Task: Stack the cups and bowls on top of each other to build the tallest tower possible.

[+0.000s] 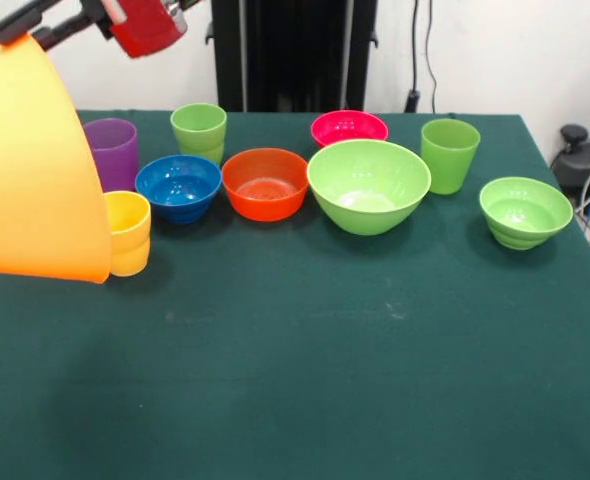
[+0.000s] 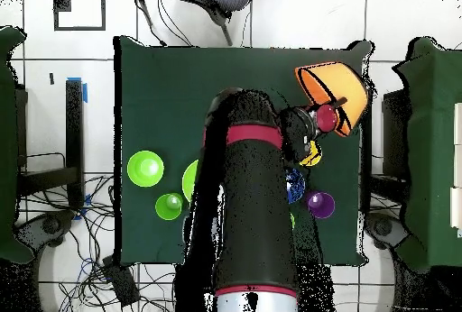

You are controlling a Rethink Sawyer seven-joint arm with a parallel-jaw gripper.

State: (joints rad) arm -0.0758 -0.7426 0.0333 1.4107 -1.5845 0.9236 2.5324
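1. The huge orange bowl (image 1: 30, 170) is being held tilted in the air at the 9 o'clock edge of the front view, its rim gripped by the closed tool (image 1: 37, 33).
2. The yellow cup (image 1: 128, 232) is being partly hidden behind that bowl; the purple cup (image 1: 113, 152) is standing just beyond it.
3. The rest is being left single on the tabletop (image 1: 305, 370) in a loose row: blue bowl (image 1: 178, 187), red-orange bowl (image 1: 265, 183), large light green bowl (image 1: 368, 185), pink bowl (image 1: 348, 127), small green bowl (image 1: 524, 211), two light green cups (image 1: 199, 131) (image 1: 449, 153).
4. Nothing is being stacked yet; the tower is judged barely begun, every piece still waiting.
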